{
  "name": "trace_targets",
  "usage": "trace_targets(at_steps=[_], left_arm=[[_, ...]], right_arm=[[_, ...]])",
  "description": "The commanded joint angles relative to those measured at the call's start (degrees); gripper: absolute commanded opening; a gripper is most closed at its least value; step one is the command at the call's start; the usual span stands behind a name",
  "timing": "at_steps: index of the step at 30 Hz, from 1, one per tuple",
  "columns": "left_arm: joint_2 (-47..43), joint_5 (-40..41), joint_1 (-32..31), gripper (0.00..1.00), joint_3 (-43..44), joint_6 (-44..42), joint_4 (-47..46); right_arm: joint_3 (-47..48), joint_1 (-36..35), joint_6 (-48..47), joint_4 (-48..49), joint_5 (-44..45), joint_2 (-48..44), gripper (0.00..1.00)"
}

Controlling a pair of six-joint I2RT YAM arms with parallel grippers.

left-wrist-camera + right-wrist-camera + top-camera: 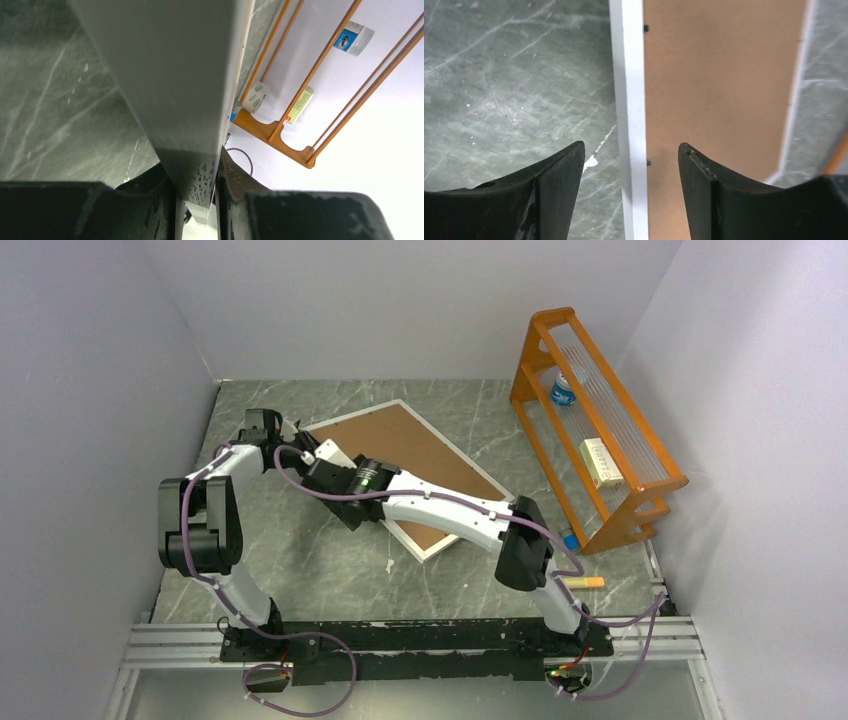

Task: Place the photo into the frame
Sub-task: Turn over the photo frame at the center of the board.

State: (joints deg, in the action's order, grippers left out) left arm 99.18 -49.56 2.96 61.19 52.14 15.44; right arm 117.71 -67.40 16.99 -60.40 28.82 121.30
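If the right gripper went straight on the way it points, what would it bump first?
Probably the big rectangular picture frame with the narrow white border: that border lies right between the open right gripper's fingers. How far off is unclear.

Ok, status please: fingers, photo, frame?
Left fingers shut on white sheet, print side unseen. Right fingers open, astride frame edge. Frame face down, backing board in.
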Motion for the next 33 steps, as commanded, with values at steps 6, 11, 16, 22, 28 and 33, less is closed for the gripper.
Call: trace_targets(at_steps=[6,11,16,22,28,33], left_arm=[[-5.7,-1.6,0.4,0.20,6.3,-0.6,19.8],[-6.1,-2.6,0.6,0.19,8.1,-0.6,20.7],[-7.1,-3.7,0.6,0.19,9.1,-0.4,21.0],[-8.7,-4.3,1.4,0.22,10.1,-1.1,22.8],[-9.8,-5.6,3.0,0.33,11.7,-2.6,22.9],[-8.4,-1.4,3.5,0.52,28.3,-14.4,33.3]], right_arm=[[10.9,-4.7,-2.9,-16.5,24.1,7.7,0.53],[6.3,-5.7,-3.5,-13.6,23.2,3.9,0.58],[6.8,-6.0,-2.7,-14.4,23.0,4.5,0.65],[7.2,-6.3,-2.6,-16.3,27.4,5.6,0.38],[8.5,-7.1,-6.7,-13.2,28.3,3.0,0.08],[11.5,-7.4,-11.5,-9.5,22.9,-1.4,0.01]])
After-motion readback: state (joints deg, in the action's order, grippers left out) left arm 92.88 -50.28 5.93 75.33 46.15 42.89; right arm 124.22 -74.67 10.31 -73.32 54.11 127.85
